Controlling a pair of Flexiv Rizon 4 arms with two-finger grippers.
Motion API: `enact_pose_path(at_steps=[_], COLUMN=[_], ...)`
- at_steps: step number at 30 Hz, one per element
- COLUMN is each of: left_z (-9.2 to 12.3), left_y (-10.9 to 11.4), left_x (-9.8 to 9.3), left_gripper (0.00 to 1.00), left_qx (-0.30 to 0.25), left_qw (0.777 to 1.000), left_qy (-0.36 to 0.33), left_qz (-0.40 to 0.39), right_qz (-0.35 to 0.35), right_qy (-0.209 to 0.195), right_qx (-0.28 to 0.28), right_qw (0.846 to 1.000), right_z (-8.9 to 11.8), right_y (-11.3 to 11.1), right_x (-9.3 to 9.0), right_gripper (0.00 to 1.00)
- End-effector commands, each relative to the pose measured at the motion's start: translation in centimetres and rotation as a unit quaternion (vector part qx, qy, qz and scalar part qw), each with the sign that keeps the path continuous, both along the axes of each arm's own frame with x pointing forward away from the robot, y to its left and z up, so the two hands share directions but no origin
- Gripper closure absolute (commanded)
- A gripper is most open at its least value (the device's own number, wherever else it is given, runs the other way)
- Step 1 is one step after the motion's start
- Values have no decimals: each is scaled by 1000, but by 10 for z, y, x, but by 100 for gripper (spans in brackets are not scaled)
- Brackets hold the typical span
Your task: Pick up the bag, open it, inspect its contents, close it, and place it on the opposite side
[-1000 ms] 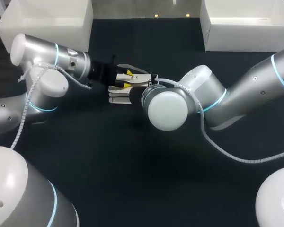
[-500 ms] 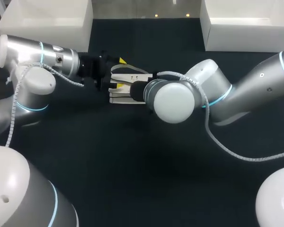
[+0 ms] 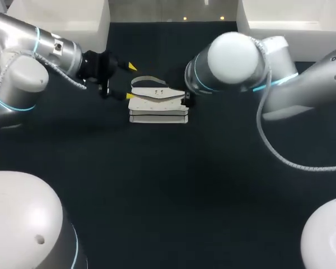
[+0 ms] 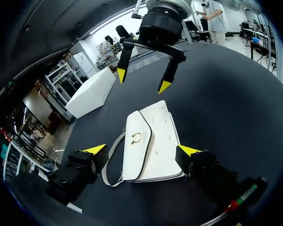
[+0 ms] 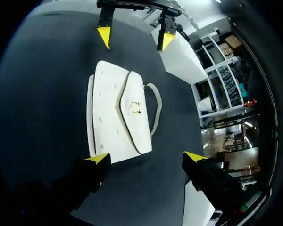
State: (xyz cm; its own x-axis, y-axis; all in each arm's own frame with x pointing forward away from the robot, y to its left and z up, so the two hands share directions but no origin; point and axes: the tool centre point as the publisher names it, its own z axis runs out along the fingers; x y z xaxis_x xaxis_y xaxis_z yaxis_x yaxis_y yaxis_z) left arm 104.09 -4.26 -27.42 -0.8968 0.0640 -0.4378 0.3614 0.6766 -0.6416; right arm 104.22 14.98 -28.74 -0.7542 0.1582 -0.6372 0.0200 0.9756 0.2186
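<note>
The dark desk [image 3: 168, 185] fills the scene. The left arm [image 3: 22, 61] and the right arm [image 3: 235, 59] come in over its far half from opposite sides. Two white bins stand at the far corners, one at the left [image 3: 61, 22] and one at the right [image 3: 291, 28].

Between the arms a white flap handbag [image 3: 157, 106] lies flat on the desk with its flap down. The left gripper [image 3: 130, 82] hangs just beside one short end, and the right gripper [image 4: 142, 81] faces the other. Both sets of fingers are spread wide and hold nothing, and neither touches the bag.

The bag looks boxy and stiff enough to keep its shape. It is probably light, and its smooth skin may slide under the yellow tips. Pinching the body across its thickness at a short end seems the firmest hold. The free lip of the flap is the likely place to lift for opening.

The thin shoulder strap [image 4: 111, 157] loops limply onto the desk beside the left fingers, and it would sag and swing if used as a handle.

A small gold ring-shaped clasp [image 4: 136, 137] sits in the middle of the flap. No lettering or label can be made out anywhere on the bag.
</note>
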Motion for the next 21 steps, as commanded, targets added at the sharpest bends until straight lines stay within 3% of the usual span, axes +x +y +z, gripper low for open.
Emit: enact_pose_path(at_steps=[1,5,7,21], left_z=[12,13,13,13], left_y=[3,4,6,6], left_x=[-3,-6,-7,-7], left_gripper=[0,0,0,0], left_qx=[45,61,105,105], left_qw=[998,994,992,992], left_qy=[47,83,63,63], left_qz=[-23,-32,-27,-27], right_qz=[7,9,12,12], right_qy=[70,90,97,97], right_qx=[-15,-11,-10,-10], right_qw=[997,996,995,995], right_z=[11,15,17,17], right_y=[2,2,1,1], right_x=[7,10,10,10], right_gripper=[0,0,0,0])
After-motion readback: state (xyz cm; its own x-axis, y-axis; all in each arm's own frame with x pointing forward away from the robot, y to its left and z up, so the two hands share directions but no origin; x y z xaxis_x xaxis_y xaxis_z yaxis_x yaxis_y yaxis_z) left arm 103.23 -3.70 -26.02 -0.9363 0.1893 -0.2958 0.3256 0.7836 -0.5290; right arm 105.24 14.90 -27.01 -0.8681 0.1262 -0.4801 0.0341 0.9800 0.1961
